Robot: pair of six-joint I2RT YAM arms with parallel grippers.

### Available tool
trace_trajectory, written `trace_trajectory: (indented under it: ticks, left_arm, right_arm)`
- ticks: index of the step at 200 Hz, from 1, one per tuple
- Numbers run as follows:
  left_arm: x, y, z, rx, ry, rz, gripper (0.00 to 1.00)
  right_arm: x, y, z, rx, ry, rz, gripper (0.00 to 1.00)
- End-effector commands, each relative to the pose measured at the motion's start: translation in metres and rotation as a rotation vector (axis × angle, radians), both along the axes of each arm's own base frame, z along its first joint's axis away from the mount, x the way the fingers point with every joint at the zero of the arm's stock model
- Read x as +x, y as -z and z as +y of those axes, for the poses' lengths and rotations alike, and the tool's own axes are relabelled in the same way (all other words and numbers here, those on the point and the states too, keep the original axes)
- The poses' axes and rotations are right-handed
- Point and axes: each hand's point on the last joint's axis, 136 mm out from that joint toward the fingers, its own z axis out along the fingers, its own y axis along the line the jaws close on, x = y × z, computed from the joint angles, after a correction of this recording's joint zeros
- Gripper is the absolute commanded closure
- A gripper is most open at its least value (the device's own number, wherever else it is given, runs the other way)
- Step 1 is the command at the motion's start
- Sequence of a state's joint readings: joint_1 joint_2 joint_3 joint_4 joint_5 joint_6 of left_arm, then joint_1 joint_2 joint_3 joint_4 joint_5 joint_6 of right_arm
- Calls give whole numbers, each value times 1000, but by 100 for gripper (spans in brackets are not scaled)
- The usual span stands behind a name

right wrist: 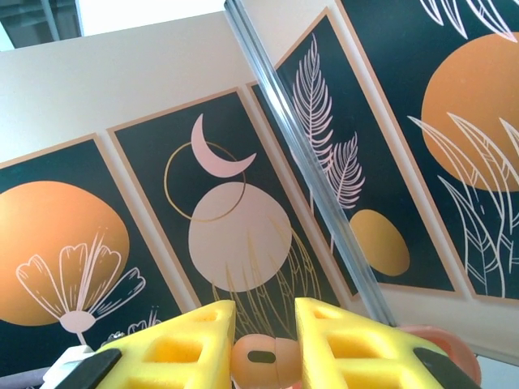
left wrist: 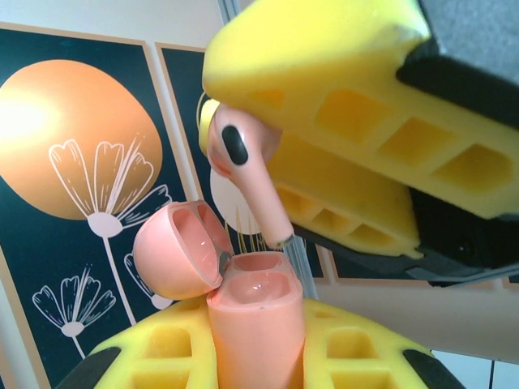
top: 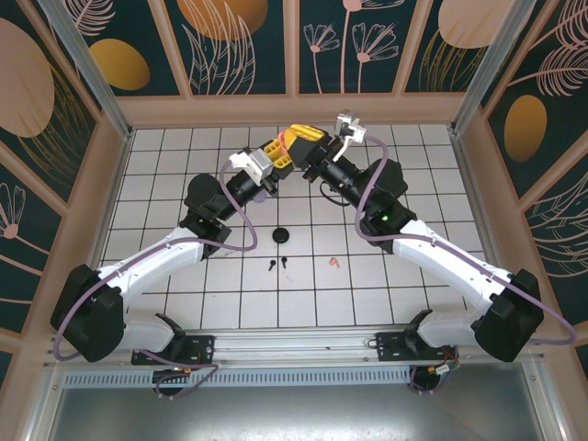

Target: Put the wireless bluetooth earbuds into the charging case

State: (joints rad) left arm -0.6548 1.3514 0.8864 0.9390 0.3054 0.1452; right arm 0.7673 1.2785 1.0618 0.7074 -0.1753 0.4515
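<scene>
- Holding the salmon-pink earbud (left wrist: 243, 174) by its head, the right gripper (right wrist: 263, 356) hangs it stem-down just above the open charging case (left wrist: 251, 316), which the left gripper (left wrist: 255, 369) clamps.
- Likely light, slick, tiny: pinch the head gently, leaving the stem free.

Dark teal wall panels (top: 230, 37) with orange discs and pale pink flowers, tan-framed, enclose the white grid-tiled table (top: 413, 184); aluminium posts (top: 83, 64) stand at its far corners.

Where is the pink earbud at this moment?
In the left wrist view, the right pincer holds the pink earbud just above the open case, stem pointing down.
</scene>
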Motion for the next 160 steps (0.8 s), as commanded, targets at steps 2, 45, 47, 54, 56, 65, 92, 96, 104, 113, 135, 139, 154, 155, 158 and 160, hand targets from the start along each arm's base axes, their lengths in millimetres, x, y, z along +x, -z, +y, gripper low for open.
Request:
trace_trajectory:
  ticks: [2,45,47,54,56,65,92,96,104,113,135,139,154,155,158,160]
  left_arm:
    - [-6,-20,1,-48,18,-30,100]
    - [-7,-22,0,-51,29,-26,100]
    - [-8,-22,0,-50,29,-26,100]
    - [-8,-23,0,-52,31,-27,100]
    - [-8,-23,0,-52,31,-27,100]
    - [-8,-23,0,-51,33,-27,100]
    - [-10,-24,0,-54,40,-25,100]
    - [-10,-24,1,-54,41,-24,100]
    - [-11,-24,0,-54,45,-22,100]
    - [-11,-25,-1,-53,48,-21,100]
    - [-12,-25,-1,-54,51,-22,100]
    - [-12,-25,-2,-53,52,-21,100]
    - [-13,-26,-2,-51,53,-22,100]
    - [-13,-25,-2,-51,53,-22,100]
    - [-13,-25,-2,-50,54,-21,100]
    - [-13,-25,-3,-50,54,-20,100]
  right_arm:
    - [-8,-12,-5,66,-26,-45,76]
    - [-4,-7,-8,74,2,-38,76]
    - [-4,-6,-8,75,5,-38,76]
    - [-3,-6,-9,75,11,-36,76]
    - [-2,-5,-9,75,13,-35,76]
    - [-1,-4,-9,75,20,-32,76]
    - [4,1,-9,72,41,-23,77]
    - [5,1,-10,73,44,-22,76]
    - [6,2,-10,73,48,-21,76]
    - [7,3,-9,73,50,-17,76]
    - [9,4,-8,68,54,-12,77]
    - [9,4,-8,67,55,-13,77]
    - [11,6,-7,61,62,-8,77]
    - [11,6,-7,60,63,-8,77]
    - [11,7,-7,59,65,-6,77]
    - [12,8,-7,57,67,-5,77]
